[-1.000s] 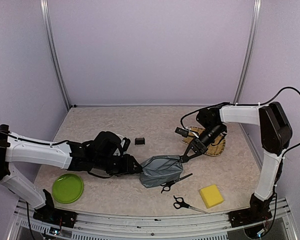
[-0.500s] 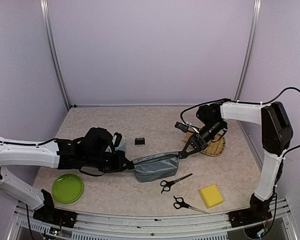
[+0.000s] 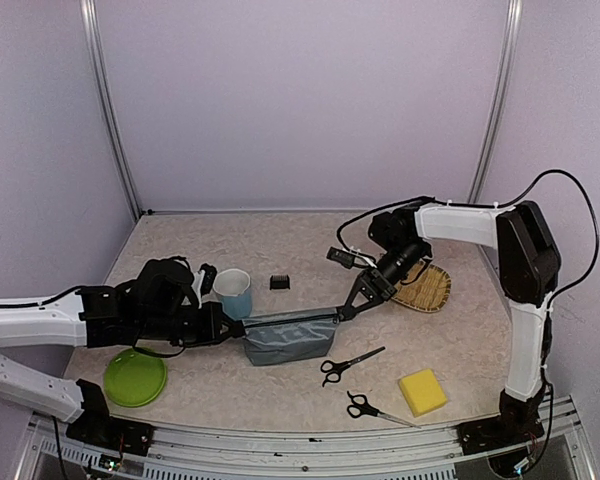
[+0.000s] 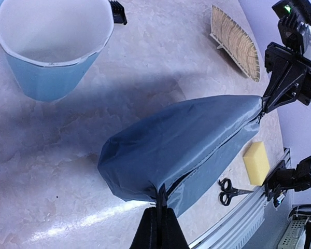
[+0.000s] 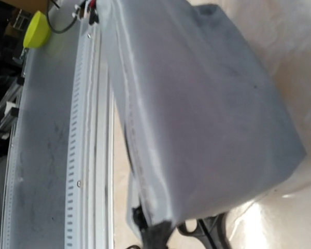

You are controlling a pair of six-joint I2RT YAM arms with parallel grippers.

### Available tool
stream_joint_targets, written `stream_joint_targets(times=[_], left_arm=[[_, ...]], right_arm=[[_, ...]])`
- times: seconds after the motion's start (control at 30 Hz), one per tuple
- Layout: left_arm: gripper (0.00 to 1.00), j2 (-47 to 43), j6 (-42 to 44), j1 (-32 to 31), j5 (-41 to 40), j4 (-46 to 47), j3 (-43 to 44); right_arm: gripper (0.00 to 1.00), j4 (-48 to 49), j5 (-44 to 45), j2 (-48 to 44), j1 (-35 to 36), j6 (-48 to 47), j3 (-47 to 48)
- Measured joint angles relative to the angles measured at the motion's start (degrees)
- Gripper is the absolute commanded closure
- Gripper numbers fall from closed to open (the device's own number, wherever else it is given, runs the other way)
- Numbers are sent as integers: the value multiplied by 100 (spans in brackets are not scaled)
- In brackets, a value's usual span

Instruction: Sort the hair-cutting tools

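Far on my left, a green plate (image 3: 135,377) lies near the table's front edge. Just beyond it my left gripper (image 3: 227,331) reaches toward the middle. Its jaws are pressed together on the left end of a grey pouch (image 3: 285,338), pinching the seam tab there. Close behind that gripper the light-blue cup (image 3: 233,293) stands upright.

The pouch stretches taut to the right between my two grippers. A shadow lies under it, but I cannot tell whether its underside touches the table. Behind the pouch and apart from it sits the tiny black block (image 3: 279,283).

My right gripper (image 3: 348,310) pinches the pouch's right end, jaws closed on that corner. In front of that end both pairs of scissors lie flat on the table. The farther scissors (image 3: 348,365) are just beside the pouch's lower right corner, and the nearer scissors (image 3: 370,407) are close to the front edge. Both point their blades to the right.

Behind my right arm a woven tray (image 3: 427,288) rests on the table, and the yellow sponge (image 3: 422,391) lies just right of the scissors.
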Motion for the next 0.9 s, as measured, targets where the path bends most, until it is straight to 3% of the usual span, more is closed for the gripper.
stream_joint_targets(times=[0.07,0.17,0.3,0.43,0.77,0.83,0.9], left_arm=[[96,28,81,52,15,-105,0],[81,173,184,138,63,-184,0],[68,402,389,184,236,-186,0],[64,470,743,184,229,-402,142],[55,-63,1615,-212,-675,-599,1121],[45,-63,1869,-507,-1021,-612,1338],[23,-20,2260,-890,-1438,-590,1582]], right_arm=[[100,37,70,63,83,79,0],[98,129,164,155,164,195,0],[76,273,378,190,175,404,-4],[59,396,780,188,175,529,-4],[57,533,1528,-822,140,632,-428],[56,636,1703,-1215,131,654,-734],[56,723,1856,-1545,136,669,-1049]])
